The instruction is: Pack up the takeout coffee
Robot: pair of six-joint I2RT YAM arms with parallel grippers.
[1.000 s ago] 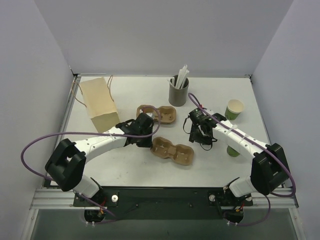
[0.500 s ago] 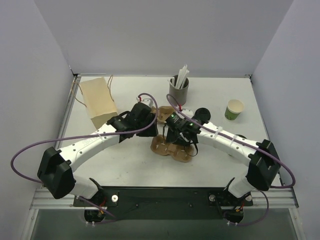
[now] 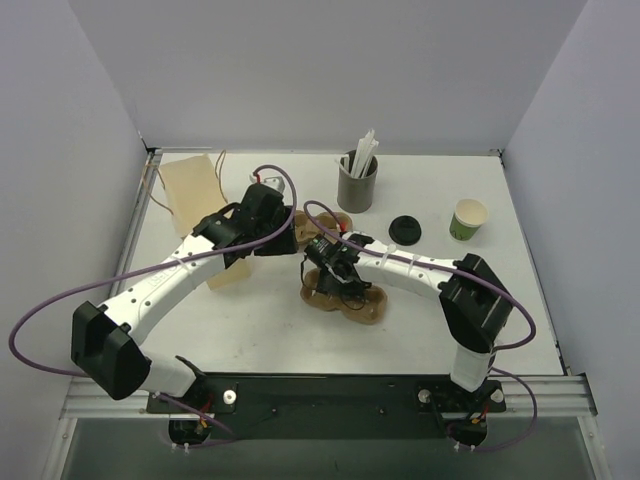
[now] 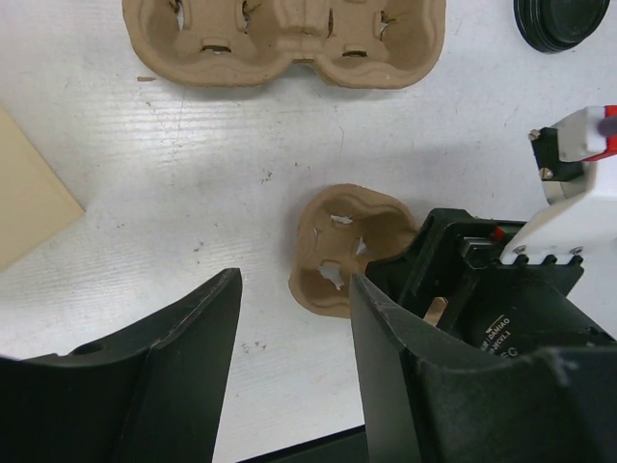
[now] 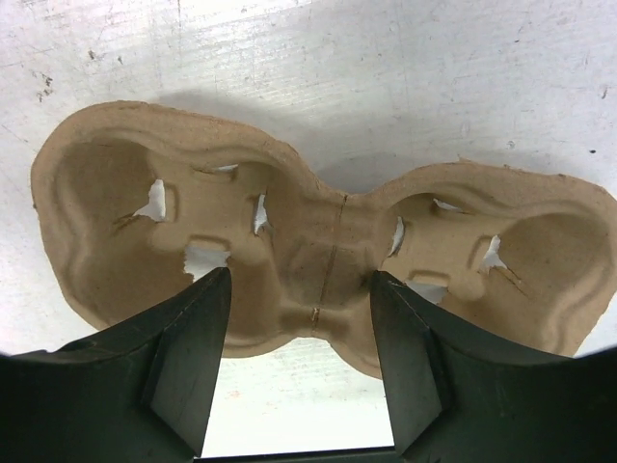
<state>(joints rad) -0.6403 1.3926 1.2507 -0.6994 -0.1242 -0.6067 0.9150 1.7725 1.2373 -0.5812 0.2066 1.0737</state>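
Observation:
The takeout coffee is in two parts: the small green cup (image 3: 468,218) stands open at the back right, and its round black lid (image 3: 405,230) (image 4: 564,19) lies flat on the table left of it. My right gripper (image 3: 335,275) (image 5: 299,309) reaches across to the near brown cup carrier (image 3: 350,300) (image 5: 328,241). It is open, its fingers straddling the carrier's narrow middle without pinching it. My left gripper (image 3: 280,240) (image 4: 294,328) hangs open over bare table left of that carrier (image 4: 333,256), holding nothing.
A second brown carrier (image 3: 325,228) (image 4: 284,39) lies behind the near one. A grey cup of white straws (image 3: 357,182) stands at the back centre. A tan paper bag (image 3: 190,190) (image 4: 29,193) lies at the back left, partly under my left arm.
My right arm swung left from the lid's spot to the near carrier, jaws widening; the lid now lies uncovered. My left gripper opened and drew back from the near carrier toward the bag.

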